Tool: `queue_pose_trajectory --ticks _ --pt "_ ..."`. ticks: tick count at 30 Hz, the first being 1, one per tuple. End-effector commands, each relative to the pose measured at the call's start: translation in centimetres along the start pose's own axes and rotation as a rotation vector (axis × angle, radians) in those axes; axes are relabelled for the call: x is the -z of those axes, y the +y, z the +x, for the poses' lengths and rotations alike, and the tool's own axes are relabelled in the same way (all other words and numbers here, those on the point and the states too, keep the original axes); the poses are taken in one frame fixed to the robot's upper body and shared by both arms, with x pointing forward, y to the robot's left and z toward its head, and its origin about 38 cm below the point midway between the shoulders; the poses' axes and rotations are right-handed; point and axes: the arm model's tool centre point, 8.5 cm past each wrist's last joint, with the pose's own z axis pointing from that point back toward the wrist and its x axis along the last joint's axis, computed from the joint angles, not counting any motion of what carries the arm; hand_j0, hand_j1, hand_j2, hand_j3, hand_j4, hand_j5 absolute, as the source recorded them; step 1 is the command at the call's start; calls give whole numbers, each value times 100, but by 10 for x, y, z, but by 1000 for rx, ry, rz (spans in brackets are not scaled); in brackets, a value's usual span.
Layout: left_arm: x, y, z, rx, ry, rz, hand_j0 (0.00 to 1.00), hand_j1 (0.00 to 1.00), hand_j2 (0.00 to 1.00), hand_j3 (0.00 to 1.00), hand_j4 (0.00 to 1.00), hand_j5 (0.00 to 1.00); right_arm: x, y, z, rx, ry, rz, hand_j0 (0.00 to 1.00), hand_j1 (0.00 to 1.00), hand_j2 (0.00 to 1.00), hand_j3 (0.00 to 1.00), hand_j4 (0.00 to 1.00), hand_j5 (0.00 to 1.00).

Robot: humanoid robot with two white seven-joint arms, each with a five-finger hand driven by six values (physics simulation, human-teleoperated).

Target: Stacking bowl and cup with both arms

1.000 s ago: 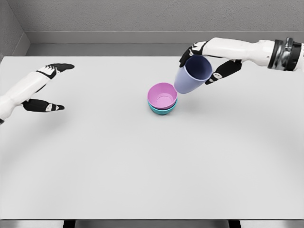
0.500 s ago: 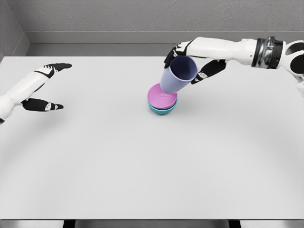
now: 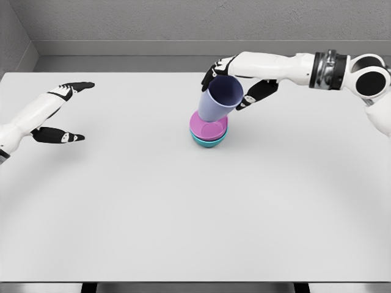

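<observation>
Since the earlier frame the right hand (image 3: 235, 78) is carrying the lavender cup (image 3: 218, 101) further left, gripping it tilted above the pink bowl (image 3: 208, 127), which is sitting in the teal bowl (image 3: 208, 142). The left hand (image 3: 61, 113) is hovering spread over the table (image 3: 183, 207).

Right hand (image 3: 235, 79) curled, arm outstretched — left hand (image 3: 58, 113) open, resting.

A wide white table (image 3: 183, 207) fills most of the frame. Behind it, along the top, runs a grey wall (image 3: 183, 18), with a corner at upper left.
</observation>
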Motion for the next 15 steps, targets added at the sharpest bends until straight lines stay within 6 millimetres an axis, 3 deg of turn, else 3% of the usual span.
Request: queue_pose_trajectory --ticks 1,15 --pt "1 0 0 -9 -2 7 100 100 100 100 100 100 5 2 -3 10 5 0 61 61 61 61 61 61" --pt "1 -1 1 -8 -2 6 100 100 100 100 100 100 9 13 -6 23 12 20 62 62 62 62 62 62"
